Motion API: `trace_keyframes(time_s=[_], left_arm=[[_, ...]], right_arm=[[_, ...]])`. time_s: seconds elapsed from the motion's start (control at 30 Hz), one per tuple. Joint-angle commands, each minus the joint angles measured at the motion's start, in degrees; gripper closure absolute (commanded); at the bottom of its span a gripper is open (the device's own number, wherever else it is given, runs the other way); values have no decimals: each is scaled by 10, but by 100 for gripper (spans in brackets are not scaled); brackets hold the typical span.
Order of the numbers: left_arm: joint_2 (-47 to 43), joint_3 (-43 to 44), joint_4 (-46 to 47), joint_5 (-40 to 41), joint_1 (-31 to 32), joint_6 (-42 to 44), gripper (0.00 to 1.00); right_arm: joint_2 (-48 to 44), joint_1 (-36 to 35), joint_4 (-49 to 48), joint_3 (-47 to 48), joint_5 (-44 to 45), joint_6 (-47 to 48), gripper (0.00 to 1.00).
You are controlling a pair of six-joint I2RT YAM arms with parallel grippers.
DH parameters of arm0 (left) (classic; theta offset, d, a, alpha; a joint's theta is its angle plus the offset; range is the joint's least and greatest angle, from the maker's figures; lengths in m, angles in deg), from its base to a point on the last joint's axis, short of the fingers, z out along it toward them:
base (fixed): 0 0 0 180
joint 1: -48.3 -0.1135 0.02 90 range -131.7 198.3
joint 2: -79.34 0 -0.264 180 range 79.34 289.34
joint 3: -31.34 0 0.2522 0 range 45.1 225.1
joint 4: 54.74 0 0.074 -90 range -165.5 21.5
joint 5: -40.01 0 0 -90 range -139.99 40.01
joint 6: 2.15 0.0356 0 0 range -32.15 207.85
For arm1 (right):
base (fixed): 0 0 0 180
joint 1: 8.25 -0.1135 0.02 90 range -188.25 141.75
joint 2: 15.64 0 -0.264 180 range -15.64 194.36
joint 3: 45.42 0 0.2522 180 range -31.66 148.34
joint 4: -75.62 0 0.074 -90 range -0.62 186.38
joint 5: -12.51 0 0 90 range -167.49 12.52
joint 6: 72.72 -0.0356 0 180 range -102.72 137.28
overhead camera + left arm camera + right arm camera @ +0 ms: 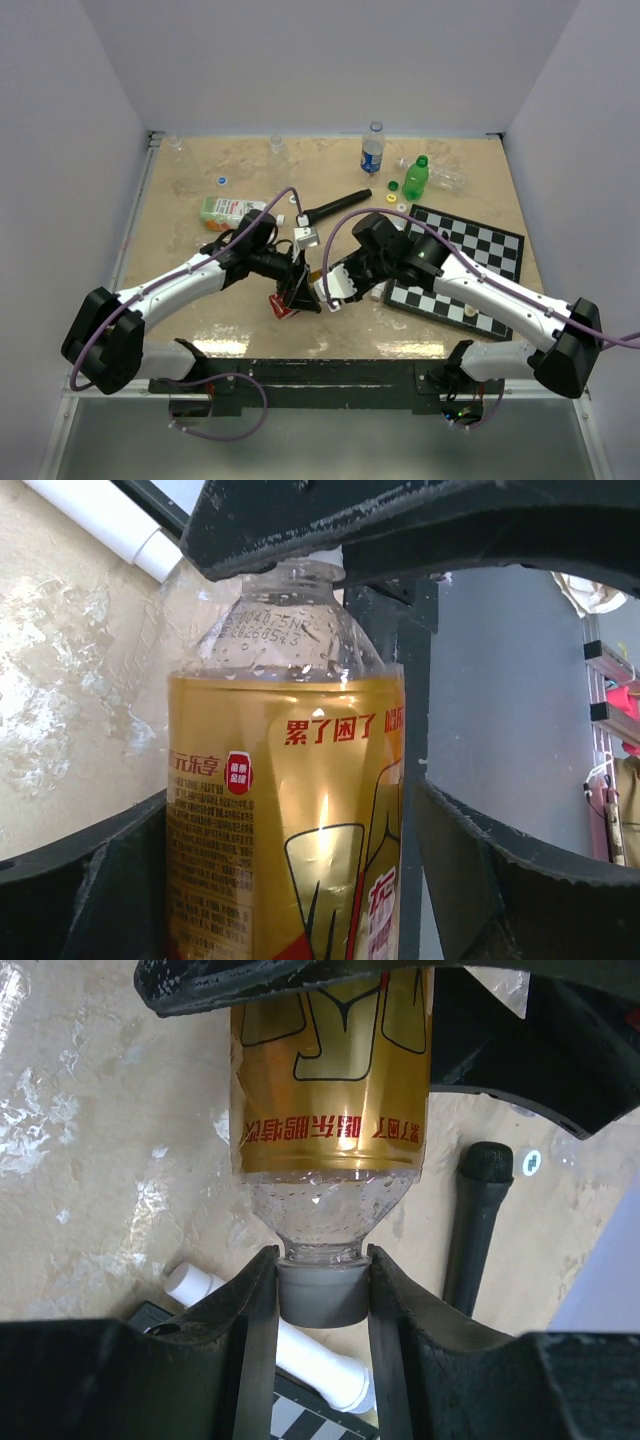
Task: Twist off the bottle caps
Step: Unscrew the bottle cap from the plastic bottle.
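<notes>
Left tool (295,880): straddles the labelled body of the bottle (290,780) crosswise. Jaws are spread wide, one finger on each flank. Whether the pads actually press the plastic cannot be told.
Right tool (322,1282): clenched on the grey cap (322,1302), a finger on either side, just below the neck ring.
Bottle position: over the near middle of the bench (180,200), between the two tools. Red-yellow label. Whether its base rests on the bench is unclear.
Long axis: runs from the left tool to the right tool, with the cap end pointing into the right tool. In the right wrist view it leads straight away, so it looks roughly in line with that wrist.
Nearer arm: the right arm has the cap, and the left arm has only the body.
Judged next move: a roll of the right wrist about that axis, with the left tool bracing the body. If that brace is loose, the bottle probably turns along with the cap.
Beyond: a black microphone (480,1220) and a white tube (300,1350) lie on the bench past the bottle. A blue-label bottle (372,150) and a green bottle (415,178) stand near the far edge.
</notes>
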State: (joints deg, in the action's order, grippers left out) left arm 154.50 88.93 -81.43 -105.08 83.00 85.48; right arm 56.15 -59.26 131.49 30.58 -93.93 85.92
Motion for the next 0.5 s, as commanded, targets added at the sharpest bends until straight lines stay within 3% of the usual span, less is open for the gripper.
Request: trace_keyframes(time_s=[0.0, 0.23, 0.33, 0.4, 0.47], left_arm=[[-4, 13, 11, -74, 7, 1, 24], [-1, 23, 2, -78, 7, 6, 43], [10, 28, -4, -72, 7, 8, 69], [17, 33, -8, -71, 6, 13, 98], [22, 37, -17, -56, 6, 18, 100]], right_arm=[[-26, 4, -38, 29, 46, 16, 95], [-49, 3, -48, 8, 59, 15, 94], [-61, 3, -54, -1, 52, 4, 94], [-64, 3, -61, -3, 49, -6, 94], [-62, 3, -65, -4, 45, -17, 93]])
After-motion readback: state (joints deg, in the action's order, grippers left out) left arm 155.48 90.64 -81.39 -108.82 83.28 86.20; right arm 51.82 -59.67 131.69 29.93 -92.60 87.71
